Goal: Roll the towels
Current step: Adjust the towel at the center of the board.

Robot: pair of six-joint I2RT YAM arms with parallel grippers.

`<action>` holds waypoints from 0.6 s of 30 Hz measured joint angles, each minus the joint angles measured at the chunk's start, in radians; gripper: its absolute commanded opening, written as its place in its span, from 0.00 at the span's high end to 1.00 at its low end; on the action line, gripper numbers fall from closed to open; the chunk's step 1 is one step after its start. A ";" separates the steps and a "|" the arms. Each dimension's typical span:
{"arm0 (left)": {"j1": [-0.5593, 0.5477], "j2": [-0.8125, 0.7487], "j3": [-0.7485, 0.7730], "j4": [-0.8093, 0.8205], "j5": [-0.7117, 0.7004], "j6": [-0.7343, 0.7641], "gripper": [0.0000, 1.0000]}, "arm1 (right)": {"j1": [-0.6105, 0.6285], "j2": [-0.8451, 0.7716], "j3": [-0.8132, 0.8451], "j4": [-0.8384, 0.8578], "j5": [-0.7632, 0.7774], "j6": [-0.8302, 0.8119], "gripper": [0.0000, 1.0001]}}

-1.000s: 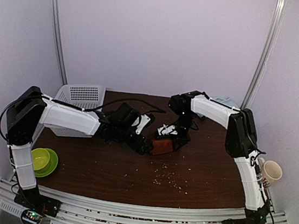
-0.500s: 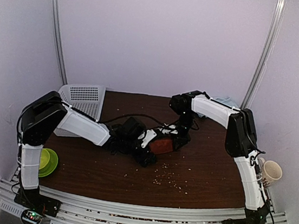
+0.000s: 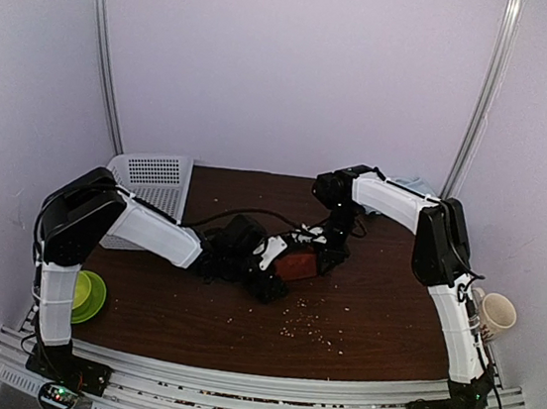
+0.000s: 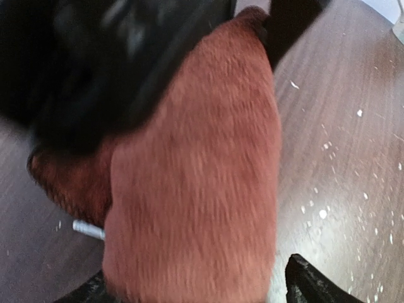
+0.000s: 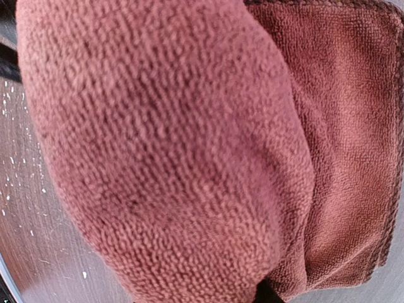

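Gently, while your right gripper (image 3: 321,254) pinches the soft rust-red towel (image 3: 297,265) at its 2 o'clock end, close the open left gripper (image 4: 201,288) midway.

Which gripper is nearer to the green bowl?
Left. The left gripper sits mid-table, right of the bowl, on the left side of the red towel; the right gripper is farther right, on its other side.

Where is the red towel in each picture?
Top view: red towel in the middle of the brown table.
Left wrist: red towel fills the middle of the picture.
Right wrist: red towel fills nearly the whole picture.
Shared landmark: white crumbs on the table, beside the towel in all three.
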 measured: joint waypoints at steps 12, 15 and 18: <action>0.000 -0.098 -0.129 0.171 -0.008 0.060 0.14 | 0.000 0.000 0.000 -0.002 -0.001 -0.003 0.68; 0.000 -0.082 -0.100 0.171 -0.010 0.074 0.15 | 0.000 0.000 0.000 -0.002 -0.001 -0.003 0.68; 0.000 -0.052 -0.061 0.174 -0.011 0.089 0.25 | 0.000 0.000 0.000 -0.002 -0.001 -0.004 0.68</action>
